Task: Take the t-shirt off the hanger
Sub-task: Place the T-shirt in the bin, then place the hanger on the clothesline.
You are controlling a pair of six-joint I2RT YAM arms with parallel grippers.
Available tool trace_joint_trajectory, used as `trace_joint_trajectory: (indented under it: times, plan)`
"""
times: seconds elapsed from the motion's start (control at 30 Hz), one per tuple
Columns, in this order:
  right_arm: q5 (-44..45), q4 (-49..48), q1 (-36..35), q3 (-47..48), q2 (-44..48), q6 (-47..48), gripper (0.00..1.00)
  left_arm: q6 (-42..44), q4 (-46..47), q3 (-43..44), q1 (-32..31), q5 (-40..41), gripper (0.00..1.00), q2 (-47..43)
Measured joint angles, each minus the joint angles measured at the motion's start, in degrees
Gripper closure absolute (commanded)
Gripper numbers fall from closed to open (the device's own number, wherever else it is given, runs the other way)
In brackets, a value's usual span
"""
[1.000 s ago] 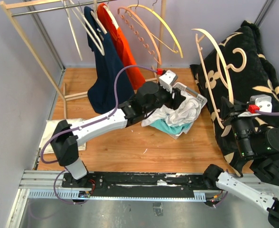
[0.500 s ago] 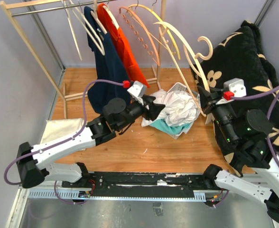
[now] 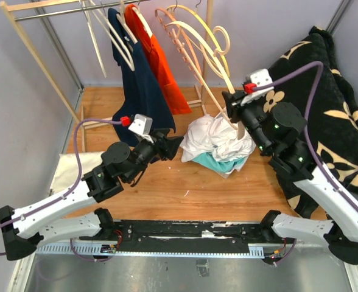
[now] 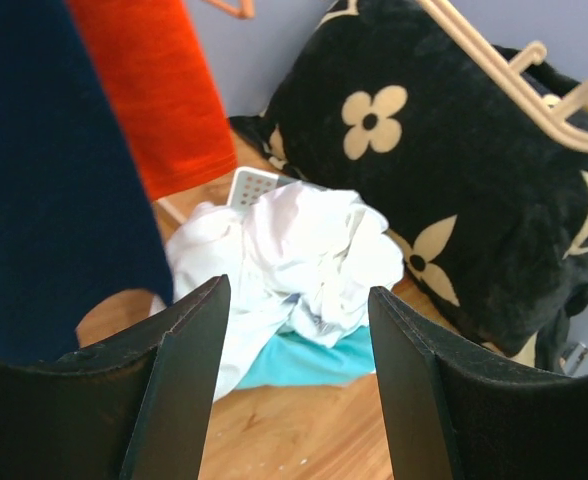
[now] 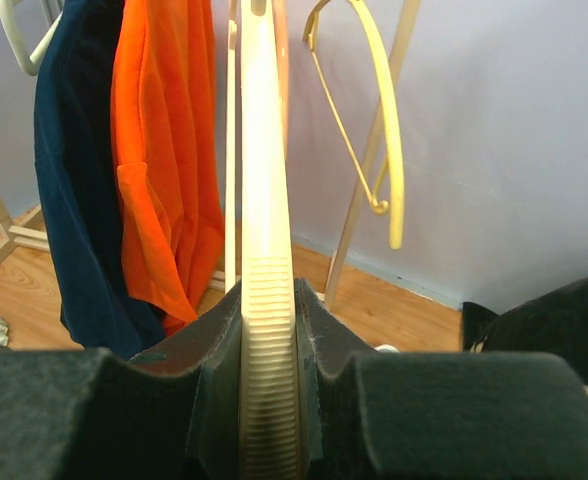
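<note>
Rack (image 3: 51, 13): standing at far left, its rail carrying several pale hangers.
Navy t-shirt (image 3: 139, 91): hanging from the rack on its own hanger, hem drooping toward the wooden floor.
Orange t-shirt (image 3: 161, 61): hanging just beside the navy one, on its right.
Left gripper (image 3: 174, 146): hovering well above the floor with its fingers partly open and nothing between them. It is pointing at the clothes heap, and its wrist view is looking straight at the white cloth.
White t-shirt (image 3: 218, 137): lying crumpled in a heap on top of a teal garment (image 3: 218, 164), with a corner of a white basket (image 4: 251, 188) peeking out behind it.
Right gripper (image 3: 234, 115): reaching in over the heap, fingers pressing tight on the hanger.
Hanger (image 5: 264, 180): pale wood, its ribbed bar pinched between the right fingers and rising up toward the rack.
Black blanket (image 3: 331, 91): covering the far right, with cream flower shapes showing.
</note>
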State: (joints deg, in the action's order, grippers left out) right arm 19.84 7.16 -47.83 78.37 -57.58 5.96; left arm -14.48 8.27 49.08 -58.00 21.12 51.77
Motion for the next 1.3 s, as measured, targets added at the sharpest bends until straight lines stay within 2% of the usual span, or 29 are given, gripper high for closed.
trace_joint_trajectory:
  times: [0.5, 0.87, 1.3]
  plan:
    - [-0.35, -3.76, 0.0, 16.46, -22.64, -1.25, 0.99, -0.92, -7.23, -7.58, 0.0, 7.34, 0.38, -16.55]
    - [-0.9, -5.79, 1.81, 25.7, -33.97, -1.29, 0.99, -1.29, -9.4, -9.84, 0.0, 8.61, 0.38, -20.61]
    - [-7.58, -7.32, 6.56, 33.94, -42.4, -3.1, 0.99, -1.25, -10.14, -10.23, 0.0, 10.34, 0.38, -22.47]
